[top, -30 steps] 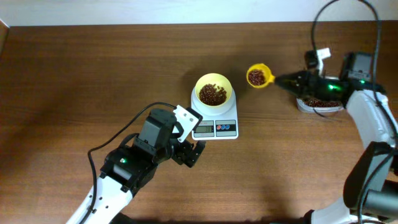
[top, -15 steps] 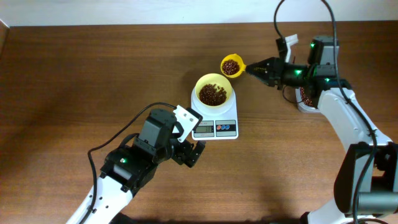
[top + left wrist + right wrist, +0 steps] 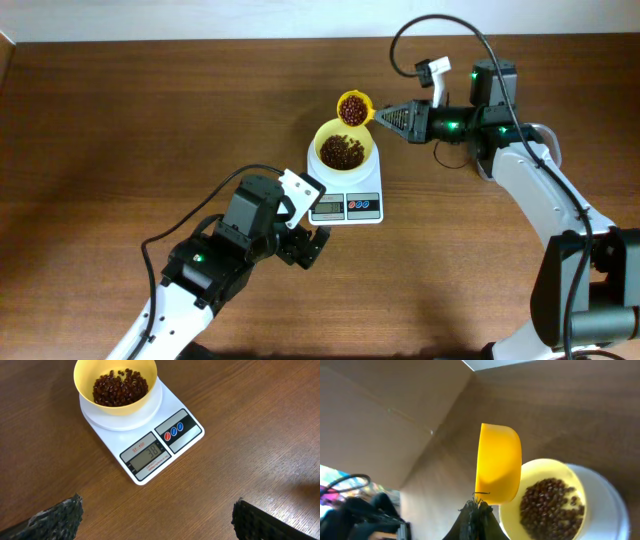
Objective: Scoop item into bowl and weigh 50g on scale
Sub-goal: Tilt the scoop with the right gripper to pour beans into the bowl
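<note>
Black, my left pincer [image 3: 305, 246] gapes wide, empty, near the scale [image 3: 172, 435]; its display [image 3: 147, 453] reads 38; beans [image 3: 120, 389] lie in the bowl [image 3: 149, 371] upon it; my right pincer [image 3: 386, 117] grips the full scoop [image 3: 352, 107] at the bowl's far rim; tipping everything risks overshooting 50, or scattering beans past the rim.

Beans [image 3: 342, 151] in bowl [image 3: 322, 135], bowl on scale [image 3: 345, 208], scoop [image 3: 354, 107] at bowl's far rim
</note>
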{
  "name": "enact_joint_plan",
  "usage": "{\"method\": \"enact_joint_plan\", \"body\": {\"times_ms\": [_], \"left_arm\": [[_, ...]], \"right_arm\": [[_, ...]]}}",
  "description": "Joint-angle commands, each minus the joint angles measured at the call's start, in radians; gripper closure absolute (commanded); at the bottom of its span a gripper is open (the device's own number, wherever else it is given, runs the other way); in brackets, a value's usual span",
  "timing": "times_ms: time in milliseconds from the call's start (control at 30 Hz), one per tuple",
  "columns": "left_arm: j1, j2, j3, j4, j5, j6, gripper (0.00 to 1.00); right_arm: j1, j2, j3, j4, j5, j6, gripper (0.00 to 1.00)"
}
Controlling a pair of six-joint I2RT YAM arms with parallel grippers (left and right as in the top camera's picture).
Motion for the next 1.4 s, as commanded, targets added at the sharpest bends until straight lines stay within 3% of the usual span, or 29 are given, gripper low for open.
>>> {"method": "enact_joint_plan", "body": {"times_ms": [0,133,333,1367], "left_arm": [[-0.002,0.000,-0.009,0.002,0.017,-0.009,0.01],[-0.002,0.000,-0.009,0.002,0.017,-0.009,0.01],[-0.002,0.000,-0.009,0.002,0.017,-0.009,0.01],[-0.002,0.000,-0.009,0.002,0.017,-0.010,0.01]], "right_arm": [[0.010,0.003,0.007,0.004,0.009,-0.207,0.96],[0.010,0.003,0.007,0.004,0.027,-0.413,0.96],[0.010,0.003,0.006,-0.005,0.026,-0.603,0.96],[0.010,0.003,0.006,-0.012,0.027,-0.632,0.96]]}}
